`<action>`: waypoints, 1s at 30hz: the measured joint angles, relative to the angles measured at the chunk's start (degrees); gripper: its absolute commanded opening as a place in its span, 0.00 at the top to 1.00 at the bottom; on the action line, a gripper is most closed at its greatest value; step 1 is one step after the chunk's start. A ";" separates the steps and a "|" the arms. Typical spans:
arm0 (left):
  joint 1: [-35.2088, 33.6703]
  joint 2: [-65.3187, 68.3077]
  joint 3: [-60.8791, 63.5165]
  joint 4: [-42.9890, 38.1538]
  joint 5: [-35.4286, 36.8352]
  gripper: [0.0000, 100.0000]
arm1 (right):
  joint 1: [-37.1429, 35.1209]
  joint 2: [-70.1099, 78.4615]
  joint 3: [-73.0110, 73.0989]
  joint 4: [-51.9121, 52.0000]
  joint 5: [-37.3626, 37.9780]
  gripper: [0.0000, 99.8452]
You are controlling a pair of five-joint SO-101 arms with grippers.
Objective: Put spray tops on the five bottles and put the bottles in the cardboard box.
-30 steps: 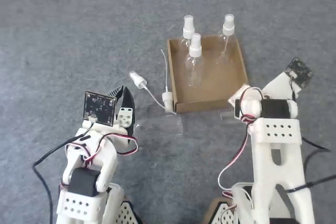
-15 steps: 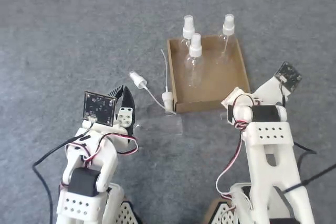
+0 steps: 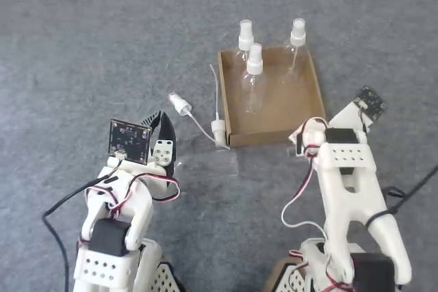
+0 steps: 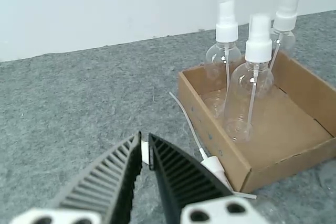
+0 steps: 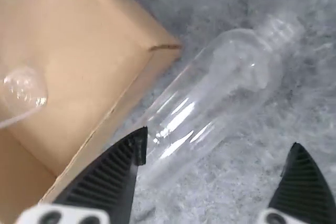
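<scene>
Bottles [image 3: 254, 83], 3 capped, stand in the cardboard box [image 3: 274, 137].
Your right tool [image 5: 218, 145] gapes wide over a capless bottle [image 5: 210, 93] lying on the bench [image 3: 102, 46] just beside the box corner; your left tool [image 4: 145, 139] is closed.

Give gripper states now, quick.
Left gripper: shut, nothing held.
Right gripper: open, over the capless bottle lying beside the cardboard box.

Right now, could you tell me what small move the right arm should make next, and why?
Probably lower the right tool and close it on the uncapped bottle. The tool is open with that bottle ahead of it, lying on its side just outside a corner of the cardboard box, so it likely has to be gripped before a spray top can go on.
</scene>
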 measured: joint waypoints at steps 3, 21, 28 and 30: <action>0.00 0.00 0.00 0.00 0.00 0.99 | 1.85 1.41 -0.09 -0.88 0.00 0.66; 0.00 0.00 0.00 0.00 0.00 0.99 | 23.30 4.04 1.76 0.79 24.44 0.66; 0.00 0.00 -1.49 2.20 0.00 0.99 | 31.65 4.04 1.76 3.52 50.20 0.66; 0.00 0.00 -2.73 3.25 0.00 0.99 | 33.49 4.04 1.76 3.60 57.58 0.66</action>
